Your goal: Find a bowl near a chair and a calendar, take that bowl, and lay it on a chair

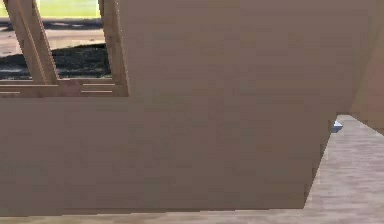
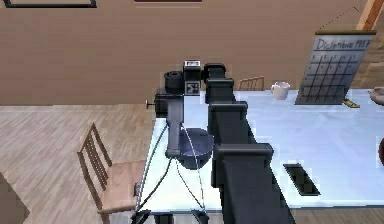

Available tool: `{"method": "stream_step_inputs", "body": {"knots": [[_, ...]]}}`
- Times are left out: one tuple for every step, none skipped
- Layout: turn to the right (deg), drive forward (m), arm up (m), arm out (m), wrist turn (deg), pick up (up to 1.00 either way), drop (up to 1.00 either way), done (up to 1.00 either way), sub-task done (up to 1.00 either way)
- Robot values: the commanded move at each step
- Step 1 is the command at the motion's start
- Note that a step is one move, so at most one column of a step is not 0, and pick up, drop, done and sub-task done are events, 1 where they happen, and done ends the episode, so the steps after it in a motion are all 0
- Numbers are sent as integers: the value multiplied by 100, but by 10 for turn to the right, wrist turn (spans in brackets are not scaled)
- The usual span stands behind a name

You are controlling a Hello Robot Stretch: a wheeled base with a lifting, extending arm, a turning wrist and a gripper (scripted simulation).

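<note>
As seen from the arm side, dark arm [image 2: 235,135] stretched over a white table [image 2: 340,150], with gripper [image 2: 174,140] at its far end, close to a dark round bowl [image 2: 195,148] by the table's left edge. Impossible to tell whether anything is held, or how the fingers are set. Wooden chair [image 2: 100,168] just left of the table. Calendar [image 2: 330,68] upright at the far right, pale cup [image 2: 281,90] beside it. Ahead: plain wall [image 1: 220,110], wood-framed window [image 1: 60,50] upper left.

pale blue table [image 2: 330,140], brown chair [image 2: 104,172], gridded calendar [image 2: 330,70]
</note>
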Motion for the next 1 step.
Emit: {"method": "stream_step_inputs", "body": {"knots": [[0,0,0,0,450,0,0,0,0]]}}
